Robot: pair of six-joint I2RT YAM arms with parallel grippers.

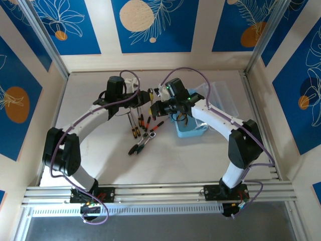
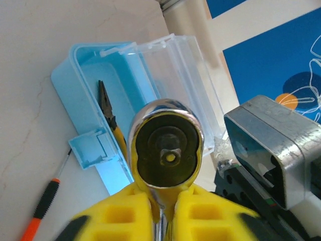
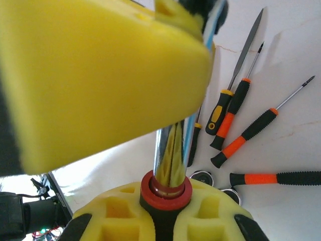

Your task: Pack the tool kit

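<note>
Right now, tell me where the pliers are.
Left wrist view: the pliers lie inside the blue case near its latch side, partly behind the ratchet.

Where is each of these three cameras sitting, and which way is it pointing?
Top external: high behind the bases, looking down on the table; left arm and right arm show.
Left wrist: on the left arm, facing the blue case; left fingers show.
Right wrist: on the right arm, facing the screwdrivers; right fingers show.
Shared: both wrist views see the ratchet wrench.
</note>
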